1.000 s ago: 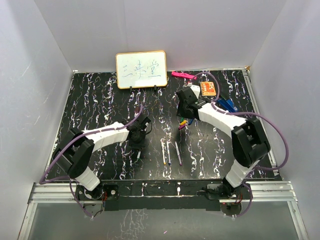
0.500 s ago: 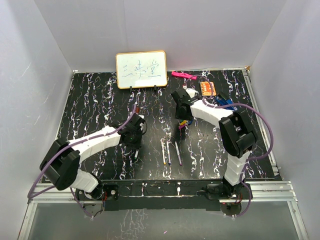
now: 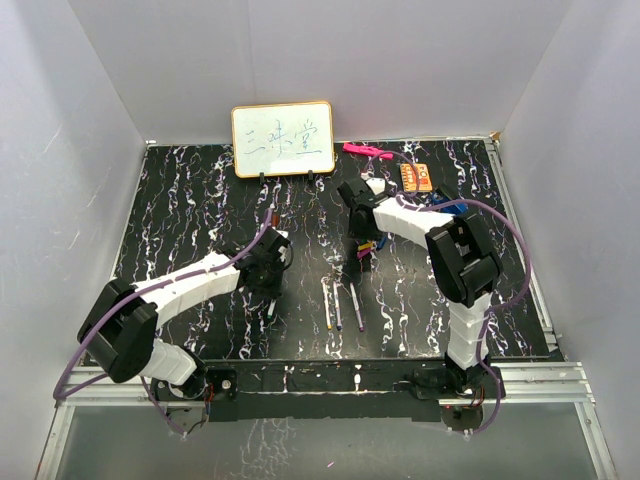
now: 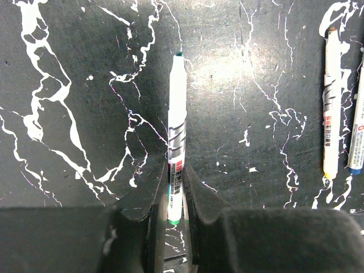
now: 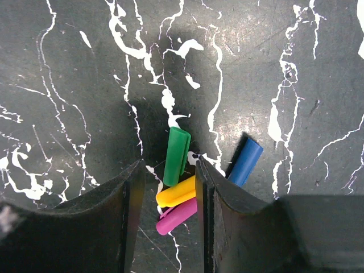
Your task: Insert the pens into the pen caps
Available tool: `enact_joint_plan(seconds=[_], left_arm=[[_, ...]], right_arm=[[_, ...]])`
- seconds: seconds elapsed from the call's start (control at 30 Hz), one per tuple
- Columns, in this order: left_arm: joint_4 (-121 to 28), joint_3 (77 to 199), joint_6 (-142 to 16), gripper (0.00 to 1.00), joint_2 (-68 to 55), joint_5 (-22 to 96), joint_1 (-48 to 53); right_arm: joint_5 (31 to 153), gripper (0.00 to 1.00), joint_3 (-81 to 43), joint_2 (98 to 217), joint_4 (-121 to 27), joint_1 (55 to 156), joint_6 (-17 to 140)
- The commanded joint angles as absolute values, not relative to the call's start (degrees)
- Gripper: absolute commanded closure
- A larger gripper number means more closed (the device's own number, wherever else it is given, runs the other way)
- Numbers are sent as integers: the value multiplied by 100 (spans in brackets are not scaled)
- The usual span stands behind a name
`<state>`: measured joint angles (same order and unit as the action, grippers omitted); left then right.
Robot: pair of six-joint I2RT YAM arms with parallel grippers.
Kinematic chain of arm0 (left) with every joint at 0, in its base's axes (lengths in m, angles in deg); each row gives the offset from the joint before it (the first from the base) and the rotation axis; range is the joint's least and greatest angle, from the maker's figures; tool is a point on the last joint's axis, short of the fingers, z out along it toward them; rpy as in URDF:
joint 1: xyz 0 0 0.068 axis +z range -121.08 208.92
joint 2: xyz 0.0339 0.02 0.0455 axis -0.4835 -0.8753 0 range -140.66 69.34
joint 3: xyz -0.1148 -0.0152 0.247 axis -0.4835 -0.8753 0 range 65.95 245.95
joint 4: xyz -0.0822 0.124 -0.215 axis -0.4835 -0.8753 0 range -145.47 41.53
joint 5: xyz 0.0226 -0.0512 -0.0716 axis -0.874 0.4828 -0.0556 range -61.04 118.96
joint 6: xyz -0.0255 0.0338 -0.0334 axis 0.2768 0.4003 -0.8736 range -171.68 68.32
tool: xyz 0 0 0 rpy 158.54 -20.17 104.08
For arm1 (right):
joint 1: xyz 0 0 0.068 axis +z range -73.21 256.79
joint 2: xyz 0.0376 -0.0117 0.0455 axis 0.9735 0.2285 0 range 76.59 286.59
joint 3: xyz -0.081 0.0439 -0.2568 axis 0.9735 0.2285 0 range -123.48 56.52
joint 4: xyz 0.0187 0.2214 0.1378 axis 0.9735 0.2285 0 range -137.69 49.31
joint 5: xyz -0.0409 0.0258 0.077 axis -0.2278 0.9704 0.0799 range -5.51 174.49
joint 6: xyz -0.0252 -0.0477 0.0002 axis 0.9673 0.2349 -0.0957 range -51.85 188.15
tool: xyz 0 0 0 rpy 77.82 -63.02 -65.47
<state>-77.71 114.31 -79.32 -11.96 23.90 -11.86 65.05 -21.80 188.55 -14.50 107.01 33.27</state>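
Observation:
My left gripper [image 4: 175, 190] is shut on the lower end of a white pen [image 4: 176, 131] with a green tip, which points away from me low over the table. In the top view this gripper [image 3: 271, 280] is left of centre. Three more pens [image 3: 340, 306] lie side by side mid-table; two of them show at the left wrist view's right edge [image 4: 331, 108]. My right gripper [image 5: 168, 166] hangs open over a cluster of pen caps: the green cap [image 5: 176, 154] lies between its fingers, the yellow [image 5: 175, 193] and purple [image 5: 175, 218] caps just below, the blue cap [image 5: 245, 163] outside the right finger.
A small whiteboard [image 3: 283, 139] stands at the back. A pink marker [image 3: 365, 150], an orange card [image 3: 417, 177] and a blue clip-like object [image 3: 456, 210] lie at the back right. White walls enclose the black marbled table [image 3: 180, 210].
The right arm has swung its elbow in and lowered its gripper over the caps. The left arm's elbow dropped outward; its gripper stays on the pen.

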Motion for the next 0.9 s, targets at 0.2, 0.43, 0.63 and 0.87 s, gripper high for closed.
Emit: enact_joint_plan(seconds=[0.2,0.43,0.63,0.87], left_arm=[[-7927,11443,-7936,100,-1119,2313,-1204],[-7889,11394,-7959,100,-1203,2341,-1204],[-7867,11394,-7963,100,-1210,2320,-1203],[-7836,11433,-7972,100,-1303,2317,-1204]], right_arm=[[6383,62,-2470,19073,-1600,10597,3378],[6409,64,-2427,19180,-1631,10571,3396],[6585,87,-2286,19257,-1584,10571,3411],[6656,100,-2116,19333,-1521,10570,3452]])
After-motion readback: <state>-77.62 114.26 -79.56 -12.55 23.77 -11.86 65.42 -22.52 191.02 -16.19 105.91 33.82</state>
